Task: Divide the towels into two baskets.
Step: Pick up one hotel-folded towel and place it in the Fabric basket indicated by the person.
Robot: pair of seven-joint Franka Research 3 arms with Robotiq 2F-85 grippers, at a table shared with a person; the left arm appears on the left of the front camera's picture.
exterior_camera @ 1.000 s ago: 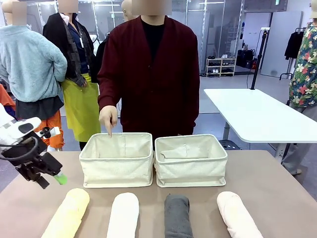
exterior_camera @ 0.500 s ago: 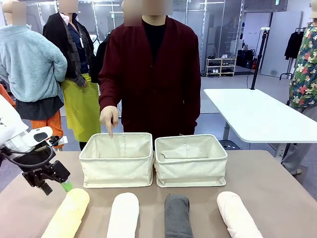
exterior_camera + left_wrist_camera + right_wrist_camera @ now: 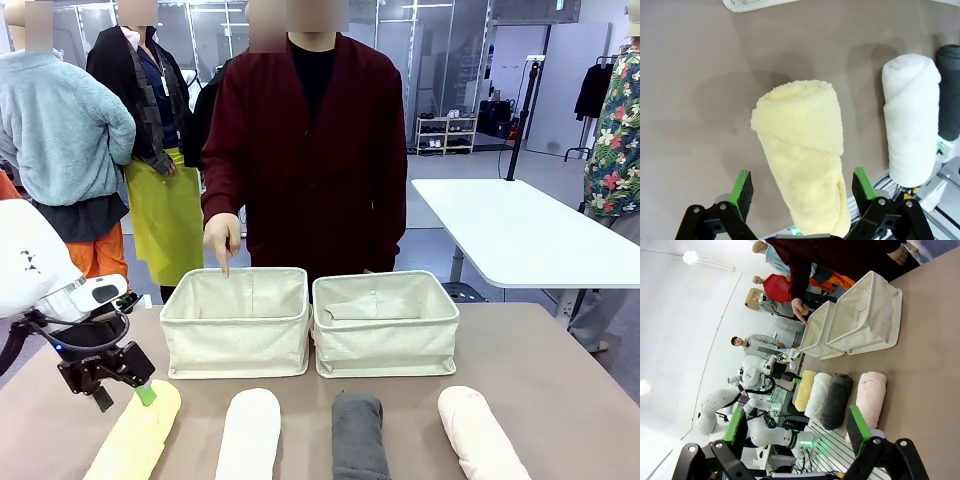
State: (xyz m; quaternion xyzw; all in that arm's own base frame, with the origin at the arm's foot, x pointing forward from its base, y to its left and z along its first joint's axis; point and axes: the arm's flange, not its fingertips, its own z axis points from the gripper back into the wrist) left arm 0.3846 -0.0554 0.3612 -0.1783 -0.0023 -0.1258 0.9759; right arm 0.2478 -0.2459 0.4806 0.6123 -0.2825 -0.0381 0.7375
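No readable text, labels, brands or numbers

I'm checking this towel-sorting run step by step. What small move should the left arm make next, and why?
Probably lower slightly and close on the pale yellow rolled cloth towel. The left gripper is open, its green pads on either side of the roll without gripping it, and the person's hand points at the left cream canvas basket.

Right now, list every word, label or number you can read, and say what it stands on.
No text can be read.
Small dark marks on the left arm's white shell: too small to read.
Baskets and towels: no print shows.
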